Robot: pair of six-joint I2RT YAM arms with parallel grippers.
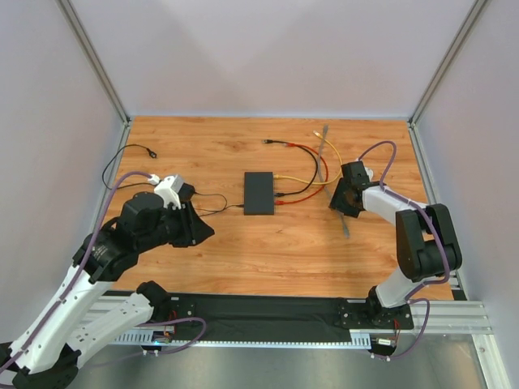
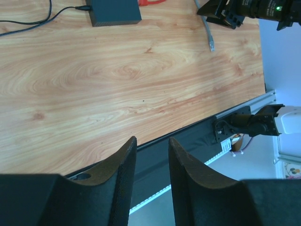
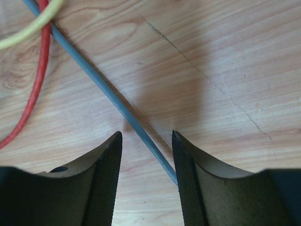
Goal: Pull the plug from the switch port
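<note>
The switch is a flat black box in the middle of the wooden table; its near end also shows in the left wrist view. A yellow cable, a red cable and a black cable plug into its right edge. My right gripper is open to the right of the switch, low over the table. A loose grey cable runs between its fingers, untouched. My left gripper is open and empty, left of and nearer than the switch.
A thin black lead runs from the switch's left edge towards the back left corner. The red cable and the yellow cable cross just beyond my right gripper. White walls enclose the table on three sides.
</note>
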